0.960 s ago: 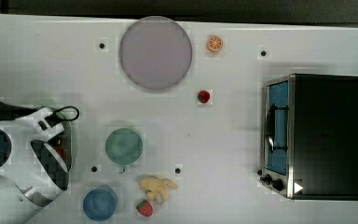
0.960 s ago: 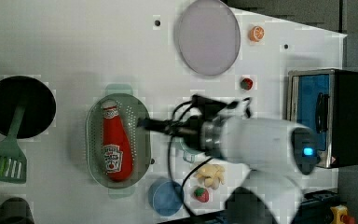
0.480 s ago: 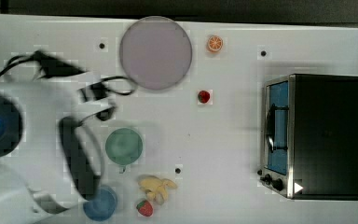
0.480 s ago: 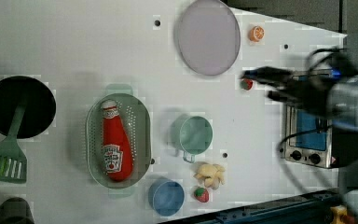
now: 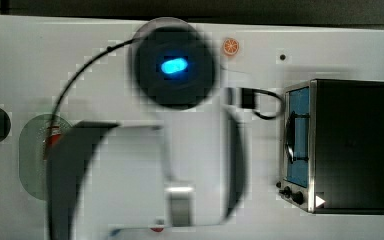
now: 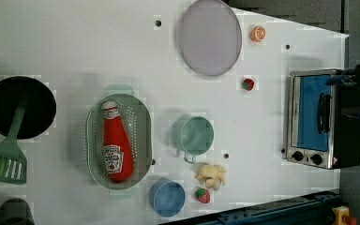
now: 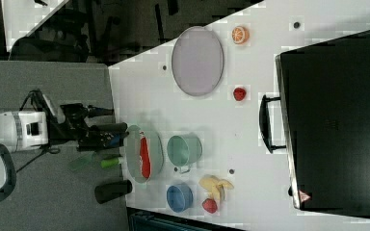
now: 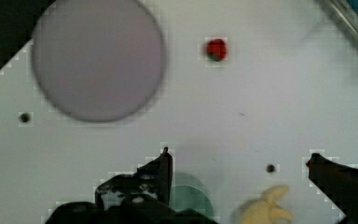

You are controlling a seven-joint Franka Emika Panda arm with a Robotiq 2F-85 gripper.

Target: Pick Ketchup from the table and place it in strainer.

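The glossy red Ketchup [image 6: 112, 150] bottle, rounded and white-capped, lay lengthwise inside the oval mint strainer [image 6: 95, 125] with its dotted plastic floor. The gripper [image 8: 238, 161] hung released and empty above the smooth white bench [image 6: 75, 51].

A robot test lab: a big white table [image 6: 75, 47] with toy food, and a white robot arm [image 7: 14, 130].

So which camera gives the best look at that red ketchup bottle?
The left view: the Ketchup lies fully visible, label up, inside the strainer. The right view shows it edge-on as a thin red strip. In the top view the arm covers nearly all of it.
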